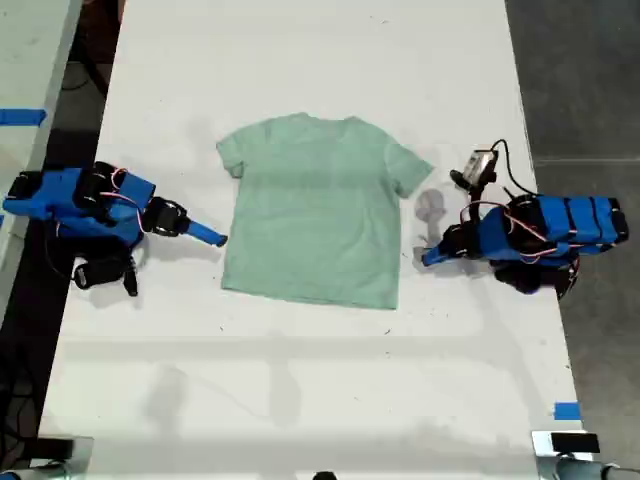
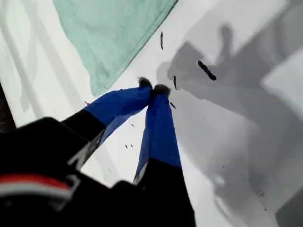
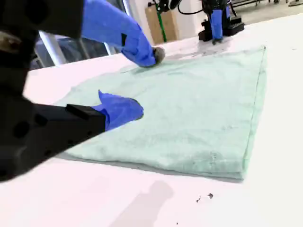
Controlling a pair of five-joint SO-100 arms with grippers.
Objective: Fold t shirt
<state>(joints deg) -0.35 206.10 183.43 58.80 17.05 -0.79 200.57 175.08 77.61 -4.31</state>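
Grippers: our first gripper (image 2: 154,87) clenched on nothing, our second gripper (image 3: 146,82) released | t shirt (image 1: 315,210) flat between them, its edge under the second's jaws, just beside the first's tips | step, we judged: fold unstarted | next: pinch an edge

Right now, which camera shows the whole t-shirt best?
The exterior view: the t shirt lies flat, both sleeves and hem visible. My first wrist view catches only one corner; my second wrist view sees it low, across the fabric.
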